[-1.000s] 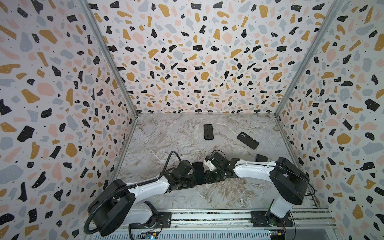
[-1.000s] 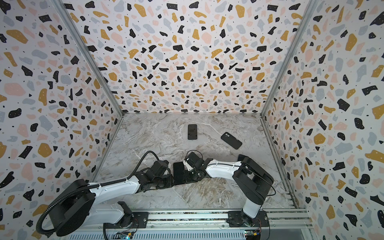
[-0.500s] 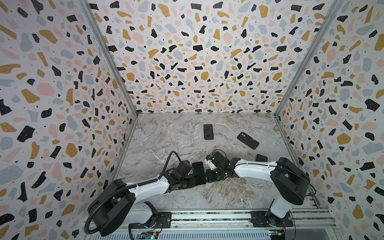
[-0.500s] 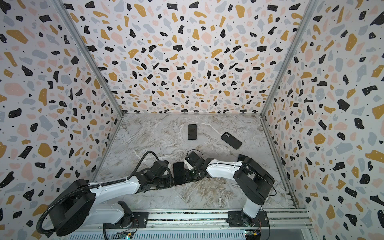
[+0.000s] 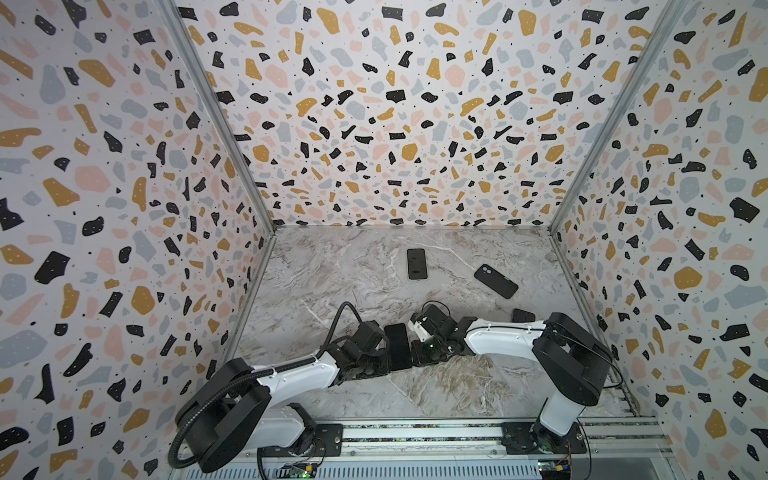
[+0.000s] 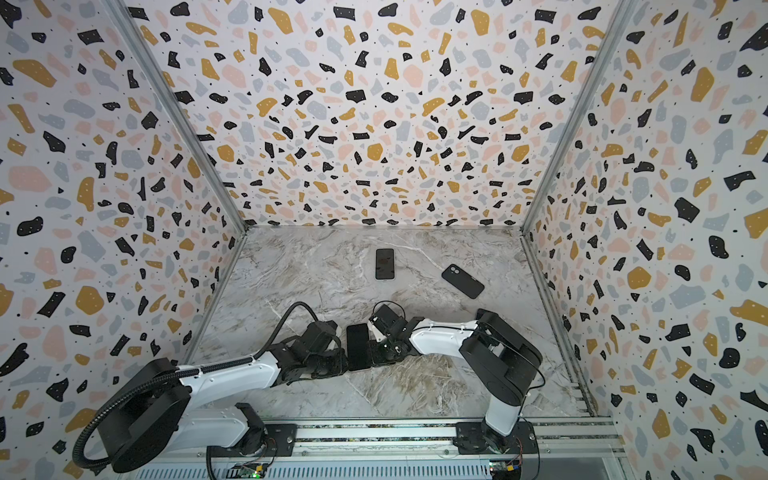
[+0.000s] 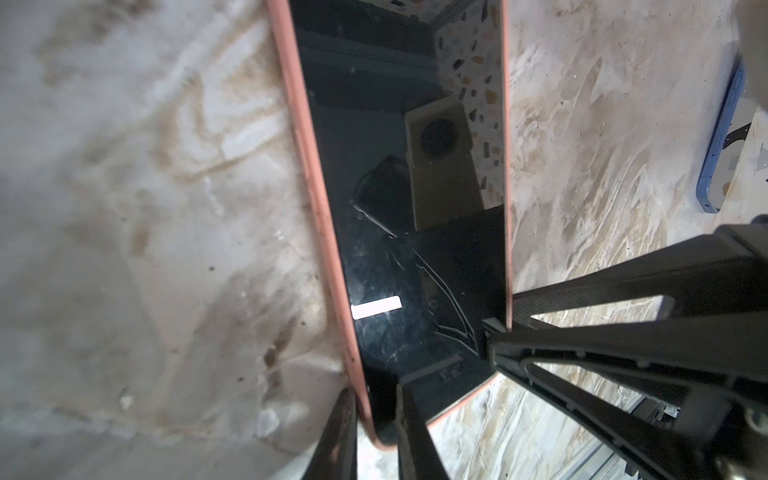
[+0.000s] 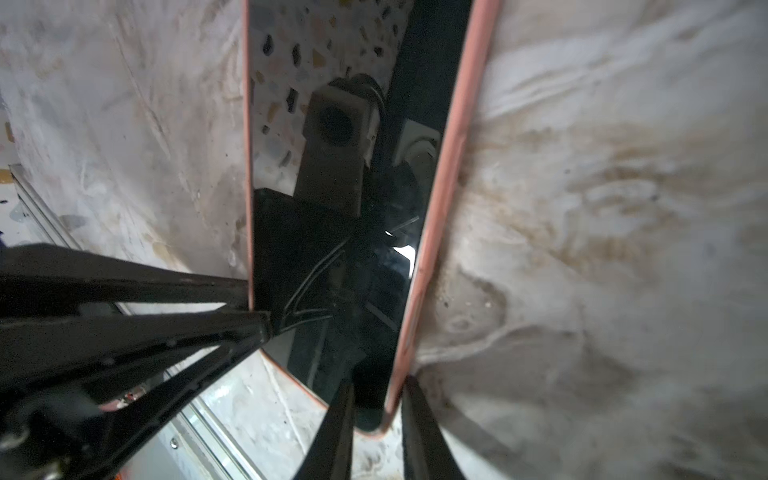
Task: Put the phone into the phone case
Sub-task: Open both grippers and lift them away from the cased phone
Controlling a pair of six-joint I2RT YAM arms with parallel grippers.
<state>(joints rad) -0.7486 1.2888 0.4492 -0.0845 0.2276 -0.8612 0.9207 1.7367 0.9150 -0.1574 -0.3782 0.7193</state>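
The phone [image 5: 397, 347] lies at the near middle of the marble table [image 5: 324, 286], between the two arms, its long side running away from the camera in both top views. Its black screen faces up and mirrors the wrist cameras. A pink case [image 7: 309, 174] rims it along both long edges and round the near end; whether every corner is seated I cannot tell, nor whether the phone rests on the table or is held just off it.

The left gripper [image 7: 374, 390] pinches the phone's left long edge close to the near end; its fingers [image 7: 338, 432] stand close together, one outside the pink edge and the other over the screen. The right gripper [image 8: 378, 382] pinches the opposite long edge in the same way, its fingers [image 8: 419, 432] straddling the pink rim. Each wrist view also shows the other gripper reaching in from the side and touching the far long edge.

Farther out, a second phone [image 5: 417, 264] lies screen up toward the back wall, well apart from the grippers. To its right a black case [image 5: 496, 281] lies at a slant with a camera cut-out at one corner; it may instead be a phone face down. In the left wrist view a blue-edged item [image 7: 723, 141], phone or case, lies on the table near the right arm. Speckled walls [image 5: 374, 104] close in three sides, and a metal rail [image 5: 415, 432] along the near edge carries both arm bases.
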